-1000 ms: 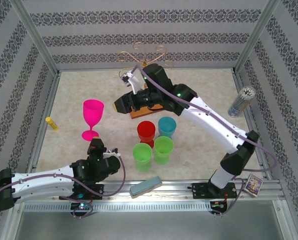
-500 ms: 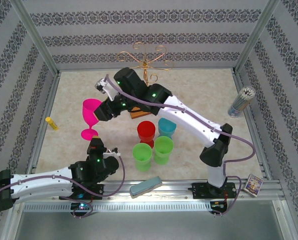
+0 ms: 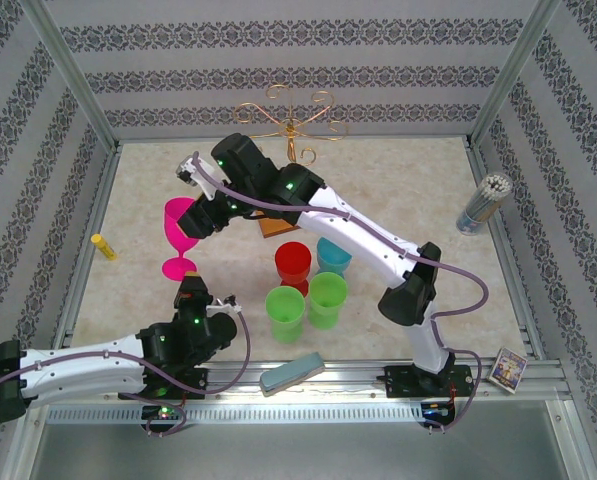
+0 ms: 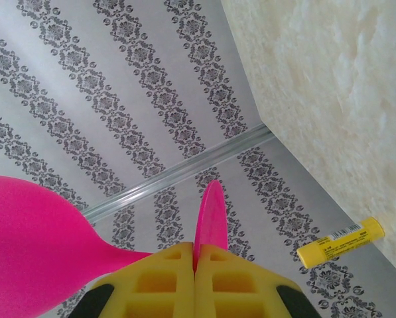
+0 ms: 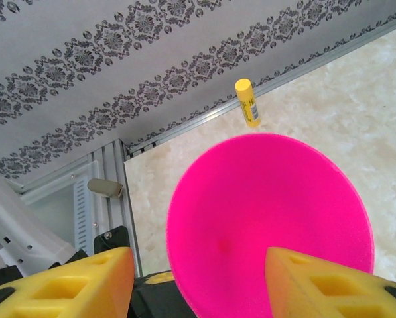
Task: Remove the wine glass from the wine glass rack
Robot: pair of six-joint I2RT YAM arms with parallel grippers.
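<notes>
Glass (image 5: 270, 212), flared pink plastic, is straddled by the spread right pincer (image 5: 199, 257); left pincer (image 4: 196, 250) is closed. Mottled cream tabletop (image 3: 428, 200).

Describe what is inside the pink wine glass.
Nothing: the right wrist view looks into the wine glass, showing bare pink walls. A finger of the right gripper covers part of its rim.

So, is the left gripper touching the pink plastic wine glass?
Touching. The left wrist view shows the left gripper shut on the thin foot of the pink plastic wine glass.
</notes>
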